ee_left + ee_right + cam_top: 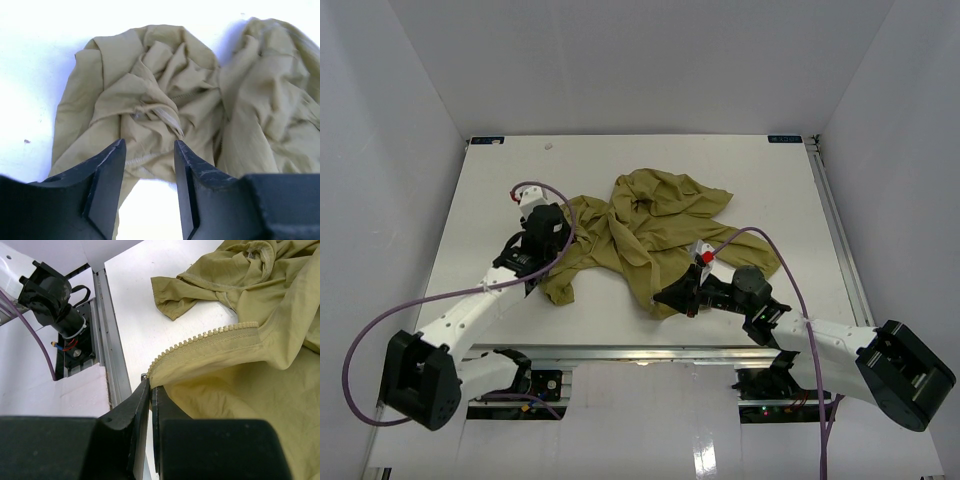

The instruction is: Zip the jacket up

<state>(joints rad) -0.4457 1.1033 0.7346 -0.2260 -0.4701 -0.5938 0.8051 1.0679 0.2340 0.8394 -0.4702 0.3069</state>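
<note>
- The white tabletop (500,200) lies under the jacket and runs out past it on every side, with pale walls round three edges.
- The jacket (655,225) is an olive-green heap, crumpled and wrinkled, lying at the middle of the tabletop. One loose part trails toward the near left, and another spreads toward the far right.
- The left arm (470,315) reaches in from the near left of the jacket. A purple cable (380,330) loops from its base up to its wrist.
- The right arm (820,335) comes in from the near right of the jacket and lies low along the near edge.
- A metal rail (107,340) runs along the tabletop's near edge, just beside the jacket's near hem.
- The left end effector (149,145) is at the jacket's left side with its jaws apart. Bunched cloth shows through the gap. I cannot tell whether the fingers (107,170) touch it.
- The right end effector (150,382) is at the jacket's near edge with its jaws pressed together, clamped on the jacket's edge where the zipper row ends.
- The zipper teeth (210,337) are pale. They run in a curved line along a folded jacket edge, up and away from the right end effector's tips, with no second row meshed in.
</note>
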